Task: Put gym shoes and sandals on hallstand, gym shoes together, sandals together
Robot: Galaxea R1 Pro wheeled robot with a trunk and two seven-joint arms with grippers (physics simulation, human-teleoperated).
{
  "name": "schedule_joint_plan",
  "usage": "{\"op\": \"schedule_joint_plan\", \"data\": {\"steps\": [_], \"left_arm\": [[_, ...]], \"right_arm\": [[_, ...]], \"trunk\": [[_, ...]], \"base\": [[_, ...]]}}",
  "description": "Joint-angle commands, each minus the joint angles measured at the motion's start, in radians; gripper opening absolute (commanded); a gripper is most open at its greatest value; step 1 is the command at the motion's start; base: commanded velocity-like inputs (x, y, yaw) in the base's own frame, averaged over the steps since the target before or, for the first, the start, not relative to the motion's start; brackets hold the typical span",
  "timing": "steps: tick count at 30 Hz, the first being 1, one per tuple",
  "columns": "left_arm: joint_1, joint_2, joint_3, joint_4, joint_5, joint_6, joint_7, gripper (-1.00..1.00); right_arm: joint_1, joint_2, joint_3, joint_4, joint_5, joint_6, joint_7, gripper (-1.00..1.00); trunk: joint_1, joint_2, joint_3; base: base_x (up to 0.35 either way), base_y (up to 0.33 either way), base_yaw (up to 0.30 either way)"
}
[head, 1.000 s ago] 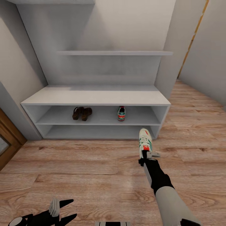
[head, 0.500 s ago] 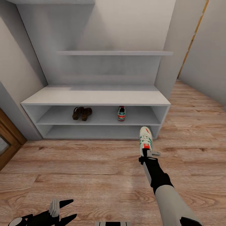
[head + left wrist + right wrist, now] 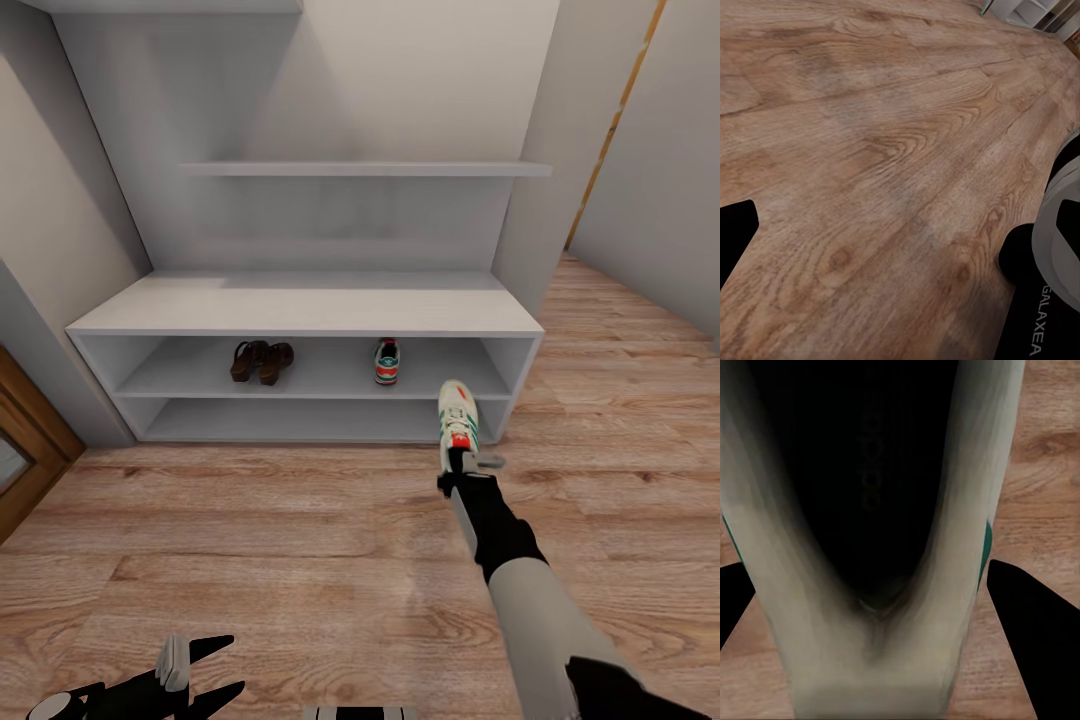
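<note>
Flooring of light brown wood planks, the corridor floor (image 3: 250,540), spread before the hallstand (image 3: 305,305), a pale grey unit whose upper low shelf already carried the two sandals (image 3: 261,361) side by side and, well apart to their right, one gym shoe (image 3: 387,361). The right arm reached forward from the lower right, and the right tool (image 3: 463,462) was closed on the heel end of the second gym shoe (image 3: 458,412), held clear of the floor with its toe pointing at the rack's right end. In the right wrist view the dark opening of that shoe (image 3: 862,472) loomed between cream walls, the black fingers (image 3: 1035,637) flanking it. The left tool (image 3: 205,668) hung low with its fingers spread and nothing between them.

A sneaker of this sort would likely be light, with a soft upper and a stiffer sole and heel collar, so the heel looked the sound place to grip. Held at one end, it might sag or pivot as it entered the shelf.
</note>
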Motion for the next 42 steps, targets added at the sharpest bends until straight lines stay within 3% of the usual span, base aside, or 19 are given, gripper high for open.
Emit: {"op": "schedule_joint_plan", "data": {"steps": [1,5,6,15,22,42], "left_arm": [[-0.001,-0.001,0.005,0.000,-0.005,-0.006,-0.003,1.00],[-0.001,-0.001,0.005,0.000,-0.006,-0.006,-0.003,1.00],[-0.001,-0.001,0.005,0.000,-0.006,-0.006,-0.003,1.00],[-0.001,-0.001,0.004,0.000,-0.005,-0.006,-0.003,1.00],[-0.001,-0.001,0.003,0.000,-0.005,-0.007,-0.003,1.00],[-0.001,-0.001,0.003,0.000,-0.005,-0.008,-0.004,1.00]], "right_arm": [[-0.006,0.001,-0.004,-0.001,0.006,0.012,0.002,-1.00],[-0.029,0.001,-0.004,0.000,-0.015,0.034,0.002,-1.00],[-0.091,0.001,-0.004,0.000,-0.030,0.153,0.002,-1.00],[-0.094,0.001,-0.004,0.005,-0.090,0.177,0.002,-1.00],[-0.094,0.001,-0.003,-0.001,-0.097,0.225,0.002,-1.00],[-0.094,0.001,0.000,-0.003,-0.096,0.235,0.001,-1.00]], "trunk": [[0.000,0.000,-0.001],[0.000,0.000,-0.001],[0.000,0.000,-0.001],[0.000,0.000,-0.001],[0.000,0.000,-0.001],[0.000,0.000,-0.004]], "base": [[0.000,0.000,0.000],[0.000,0.000,0.000],[0.000,0.000,0.000],[0.000,0.000,0.000],[0.000,0.000,0.000],[0.000,0.000,0.022]]}}
